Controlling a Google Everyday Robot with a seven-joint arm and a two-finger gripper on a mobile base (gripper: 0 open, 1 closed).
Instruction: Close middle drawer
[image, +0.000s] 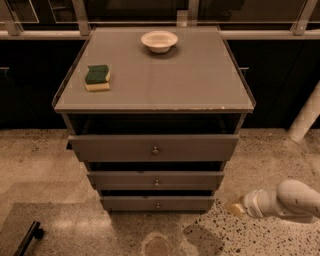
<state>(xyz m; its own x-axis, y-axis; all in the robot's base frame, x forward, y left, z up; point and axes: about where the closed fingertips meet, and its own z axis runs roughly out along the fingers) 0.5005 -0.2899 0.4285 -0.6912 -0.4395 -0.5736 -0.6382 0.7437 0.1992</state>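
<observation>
The grey cabinet (150, 95) has three drawers, all standing a little way out. The middle drawer (125, 180) is the flat low front with a small round knob (156, 183), and a dark gap shows above it. My gripper (234, 207) is at the end of the white arm (287, 201), low at the right, near the floor. It points left toward the cabinet and stands apart from the middle drawer, right of and below its right end.
The taller top drawer (110, 147) sticks out the furthest; the lowest drawer (130, 203) is below. A white bowl (159, 41) and a green-and-yellow sponge (97, 77) lie on the cabinet top. A white post (306, 117) stands at the right. A dark bar (27, 239) lies on the floor at lower left.
</observation>
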